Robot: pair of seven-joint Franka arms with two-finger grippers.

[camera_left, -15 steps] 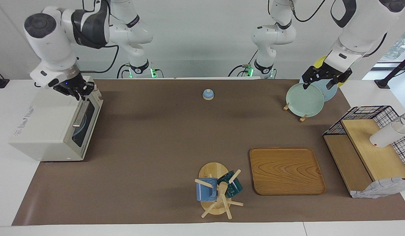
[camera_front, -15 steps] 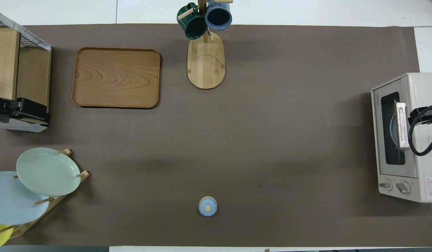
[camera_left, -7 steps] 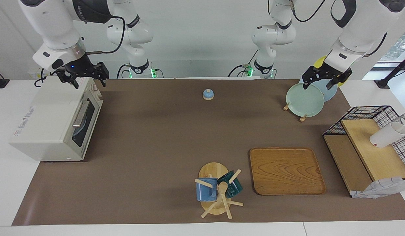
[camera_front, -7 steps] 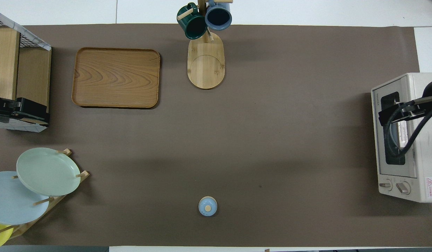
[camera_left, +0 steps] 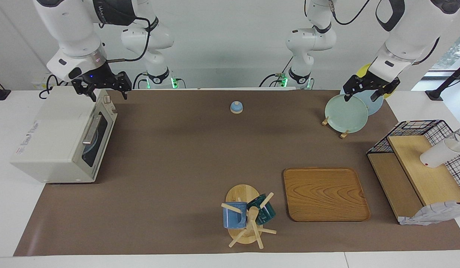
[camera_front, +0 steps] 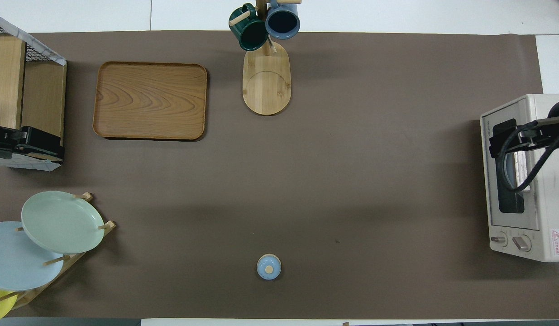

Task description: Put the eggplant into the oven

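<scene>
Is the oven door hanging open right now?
No, the oven has its dark glass door shut flat against its front.

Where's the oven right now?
The oven sits at the right arm's end of the table, door shut, with the open right claw above its top.

The eggplant is hidden; the oven (camera_front: 532, 181) is cut off.

light: bright, even, from overhead
shadows: soft, faint on brown mat (camera_left: 177, 156)
glare: daylight at window edge
focus: sharp, no blur
</scene>
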